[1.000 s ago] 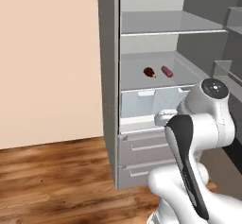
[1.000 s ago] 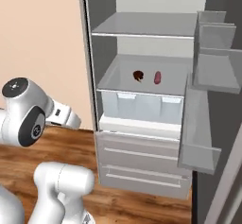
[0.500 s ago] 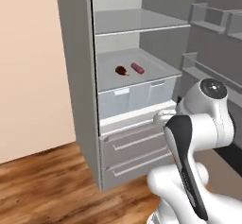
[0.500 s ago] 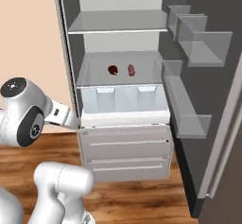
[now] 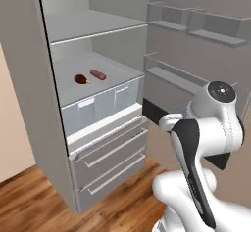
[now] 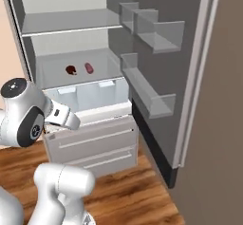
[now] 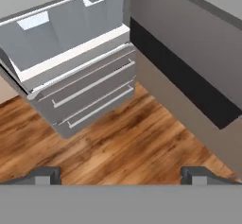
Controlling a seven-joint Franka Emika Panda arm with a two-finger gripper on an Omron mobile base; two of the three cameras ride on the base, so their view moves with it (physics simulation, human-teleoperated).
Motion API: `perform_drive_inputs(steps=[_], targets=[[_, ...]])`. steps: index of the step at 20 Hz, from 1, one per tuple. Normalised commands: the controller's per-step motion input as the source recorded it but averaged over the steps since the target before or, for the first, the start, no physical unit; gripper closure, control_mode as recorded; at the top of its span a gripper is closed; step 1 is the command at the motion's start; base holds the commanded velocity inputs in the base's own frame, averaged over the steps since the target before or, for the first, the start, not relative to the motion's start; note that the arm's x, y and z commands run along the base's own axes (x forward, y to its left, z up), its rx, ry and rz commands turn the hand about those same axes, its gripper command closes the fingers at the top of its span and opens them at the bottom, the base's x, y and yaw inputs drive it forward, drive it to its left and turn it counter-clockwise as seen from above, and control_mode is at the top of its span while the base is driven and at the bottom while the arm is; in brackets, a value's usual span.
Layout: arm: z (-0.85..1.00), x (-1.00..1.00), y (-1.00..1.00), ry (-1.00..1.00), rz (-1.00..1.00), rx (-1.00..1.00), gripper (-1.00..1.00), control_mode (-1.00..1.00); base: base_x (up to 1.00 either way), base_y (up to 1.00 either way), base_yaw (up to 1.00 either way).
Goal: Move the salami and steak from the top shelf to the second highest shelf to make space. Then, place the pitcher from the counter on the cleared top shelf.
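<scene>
while both base views showed the salami (image 5: 98, 74) and steak (image 5: 81, 79) side by side on the second highest shelf (image 5: 73, 93), the hand view showed the gripper (image 7: 121, 175) spread wide, empty, with the steak at 11 o'clock.

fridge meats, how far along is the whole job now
Done: salami and steak lie side by side on the second highest shelf, and the top shelf above is bare. In hand: nothing; the gripper is open over the wood floor. Left: placing the pitcher on the top shelf.
</scene>
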Motion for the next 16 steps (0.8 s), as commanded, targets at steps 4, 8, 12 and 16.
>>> perform_drive_inputs(steps=[4, 8, 12, 16], targets=[[0.00, 0.00, 0.00, 0.00, 0.00, 0.00, -1.00, 1.00, -0.57, 0.16, -0.40], [0.00, 0.00, 0.00, 0.00, 0.00, 0.00, -1.00, 1.00, -0.37, 0.00, -0.56], [0.00, 0.00, 0.00, 0.00, 0.00, 0.00, -1.00, 1.00, 0.00, 0.00, -0.81], [0.00, 0.00, 0.00, 0.00, 0.00, 0.00, -1.00, 1.00, 0.00, 0.01, -0.96]])
